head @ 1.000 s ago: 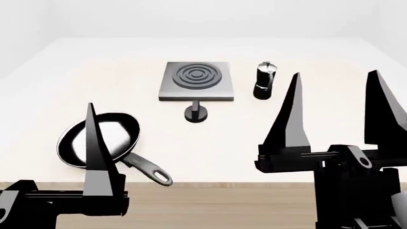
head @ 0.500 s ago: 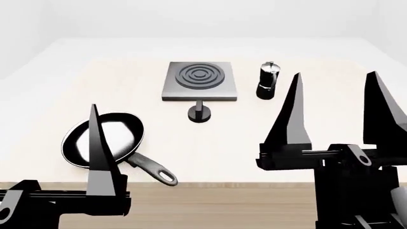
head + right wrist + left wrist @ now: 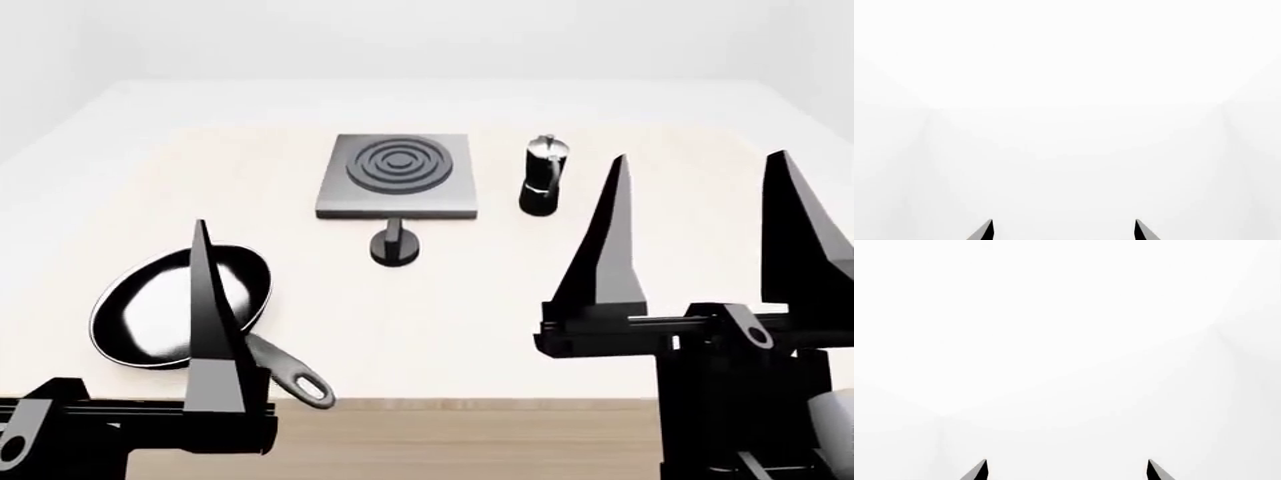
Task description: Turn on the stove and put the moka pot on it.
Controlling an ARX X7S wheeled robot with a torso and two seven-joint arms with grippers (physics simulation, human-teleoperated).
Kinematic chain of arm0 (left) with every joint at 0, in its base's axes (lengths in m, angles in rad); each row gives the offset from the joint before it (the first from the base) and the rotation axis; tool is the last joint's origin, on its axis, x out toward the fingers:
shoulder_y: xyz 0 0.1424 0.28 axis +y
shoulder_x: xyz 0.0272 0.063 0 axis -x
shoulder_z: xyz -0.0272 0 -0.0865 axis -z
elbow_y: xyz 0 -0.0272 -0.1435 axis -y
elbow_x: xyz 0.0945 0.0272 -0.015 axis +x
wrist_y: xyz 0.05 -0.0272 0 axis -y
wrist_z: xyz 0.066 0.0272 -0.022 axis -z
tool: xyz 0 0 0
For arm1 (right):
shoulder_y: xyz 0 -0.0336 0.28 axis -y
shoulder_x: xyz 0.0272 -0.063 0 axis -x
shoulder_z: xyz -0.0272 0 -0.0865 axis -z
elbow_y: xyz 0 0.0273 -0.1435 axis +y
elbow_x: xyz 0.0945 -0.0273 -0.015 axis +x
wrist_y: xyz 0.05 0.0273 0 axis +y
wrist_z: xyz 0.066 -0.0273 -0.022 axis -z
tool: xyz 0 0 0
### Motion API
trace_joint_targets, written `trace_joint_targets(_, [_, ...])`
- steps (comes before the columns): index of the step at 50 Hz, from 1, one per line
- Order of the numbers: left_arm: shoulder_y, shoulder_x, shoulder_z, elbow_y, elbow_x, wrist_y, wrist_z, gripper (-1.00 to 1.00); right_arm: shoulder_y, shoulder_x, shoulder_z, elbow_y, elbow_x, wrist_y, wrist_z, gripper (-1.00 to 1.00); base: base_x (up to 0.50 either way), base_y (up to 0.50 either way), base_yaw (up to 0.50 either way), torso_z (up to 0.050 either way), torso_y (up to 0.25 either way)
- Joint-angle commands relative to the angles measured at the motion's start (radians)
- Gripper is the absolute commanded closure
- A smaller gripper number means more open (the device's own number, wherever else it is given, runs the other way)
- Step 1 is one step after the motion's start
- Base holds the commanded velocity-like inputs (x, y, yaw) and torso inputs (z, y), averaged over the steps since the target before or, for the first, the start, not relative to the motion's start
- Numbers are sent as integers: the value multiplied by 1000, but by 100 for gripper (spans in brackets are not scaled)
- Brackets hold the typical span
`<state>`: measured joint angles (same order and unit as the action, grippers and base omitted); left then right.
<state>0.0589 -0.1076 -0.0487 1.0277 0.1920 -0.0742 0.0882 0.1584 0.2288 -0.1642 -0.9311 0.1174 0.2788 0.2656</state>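
Desk (image 3: 441,310): pale, broad surface carrying every item; wooden front edge nearest the robot. Right gripper (image 3: 701,235): raised in the foreground at the robot's right, jaws spread wide and holding nothing; its wrist view showed only two dark tips against blank white. Left gripper (image 3: 1066,471): low at the robot's left, one black finger visible in the head view; the wrist view showed two tips well apart with nothing between, so jaws wide and empty. Frying pan (image 3: 174,310): black, glossy inside, near the left front of the desk, handle pointing toward the front edge; not part of the job. Stove (image 3: 395,177): flat grey square slab with a ringed burner, lying mid-desk, bare on top. Moka pot (image 3: 541,176): standing upright just beside the stove's right edge, apart from it, black body with a silvery top and lid knob; well clear of both grippers. Judged rigid, metal, fairly light, smooth and likely slippery on the faceted top; tall and narrow, so apt to tip if nudged. The narrow waist or the side handle appeared the surest place to grip. Knob (image 3: 395,246): round, black, just in front of the stove on a short stem; untouched, its setting unreadable.
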Motion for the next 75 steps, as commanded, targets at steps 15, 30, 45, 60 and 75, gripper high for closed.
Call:
trace_joint_targets(15, [-1,-18,10,-5,-6,-3,-17,-100,6,24,-25,5,-3,-8,22,-100,171,0,0,0,0])
trace_joint_targets(30, [6,-27,20,-10,-6,2,-28,-100,5,38,-38,-2,3,-10,41,-100,191,0,0,0,0])
trace_joint_targets(45, [10,-35,28,-11,-10,4,-41,-100,1,54,-45,0,12,-22,55,-100,236,0,0,0,0])
trace_joint_targets(60, [11,-44,34,-12,-13,2,-51,-100,1,67,-55,0,17,-29,69,-100,239,0,0,0,0])
trace_joint_targets(75, [5,-51,37,-9,-14,-15,-53,-100,9,79,-64,1,24,-26,81,-100,238,0,0,0,0])
